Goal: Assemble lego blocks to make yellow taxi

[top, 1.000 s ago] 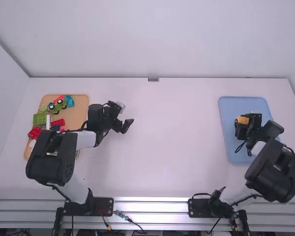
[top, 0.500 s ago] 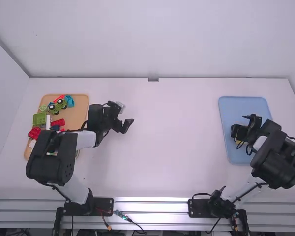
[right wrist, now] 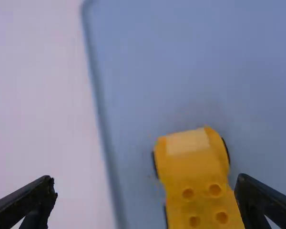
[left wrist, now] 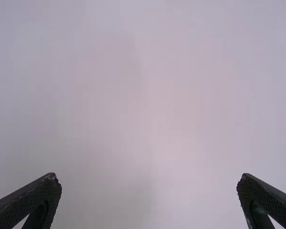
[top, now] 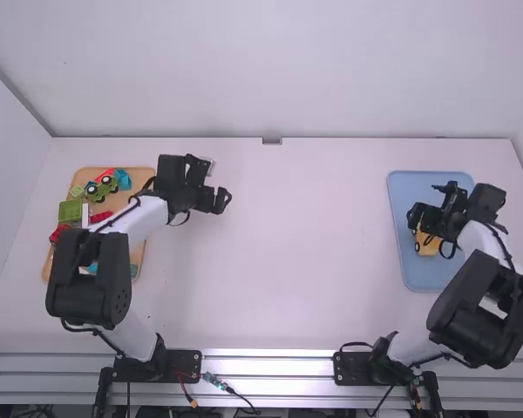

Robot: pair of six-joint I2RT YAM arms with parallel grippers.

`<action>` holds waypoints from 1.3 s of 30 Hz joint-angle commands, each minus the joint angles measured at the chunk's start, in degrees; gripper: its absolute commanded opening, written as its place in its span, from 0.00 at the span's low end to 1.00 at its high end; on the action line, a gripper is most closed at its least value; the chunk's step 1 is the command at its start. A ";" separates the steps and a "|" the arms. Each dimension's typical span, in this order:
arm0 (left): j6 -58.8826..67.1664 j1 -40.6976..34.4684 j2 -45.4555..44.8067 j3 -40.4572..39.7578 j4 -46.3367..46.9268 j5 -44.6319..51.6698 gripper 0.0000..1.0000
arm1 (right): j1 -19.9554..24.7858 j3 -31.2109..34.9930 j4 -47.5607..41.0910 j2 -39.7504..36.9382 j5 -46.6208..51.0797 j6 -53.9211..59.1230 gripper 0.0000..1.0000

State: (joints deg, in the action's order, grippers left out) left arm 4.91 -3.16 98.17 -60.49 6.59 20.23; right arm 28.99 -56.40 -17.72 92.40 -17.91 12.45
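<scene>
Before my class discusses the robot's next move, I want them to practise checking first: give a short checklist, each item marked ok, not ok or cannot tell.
1. Left gripper open and empty: ok.
2. Right gripper open: ok, its fingers stand apart.
3. Yellow car within the blue tray: ok.
4. A block fitted on the car's visible studs: not ok, they are bare.
5. Spare blocks on the tan tray: ok, a green one among them.
6. Right gripper's fingers clear of the car: cannot tell, one overlaps its edge in the wrist view.
</scene>
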 commanded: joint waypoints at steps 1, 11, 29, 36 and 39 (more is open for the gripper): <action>-0.41 -0.13 -0.99 -5.35 4.37 -0.52 0.99 | -3.41 -2.89 -3.15 -2.47 4.83 -3.52 0.99; -3.56 2.98 -4.17 -8.79 9.06 -7.94 0.93 | -11.99 -2.52 -4.11 -6.92 11.43 -6.84 0.93; -4.91 3.16 -20.05 7.09 -6.59 -20.23 0.66 | -28.99 14.48 12.89 -23.93 17.91 -12.45 0.63; -4.91 3.16 -28.14 15.18 -6.59 -20.23 0.52 | -28.99 23.12 17.72 -32.56 17.91 -12.45 0.48; -4.91 3.16 -32.34 19.38 -6.59 -20.23 0.44 | -28.99 27.49 17.72 -36.93 17.91 -12.45 0.41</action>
State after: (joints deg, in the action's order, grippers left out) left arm 0.34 0.14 68.71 -43.09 0.10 0.73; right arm -0.10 -31.11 -0.03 57.63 -0.56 0.30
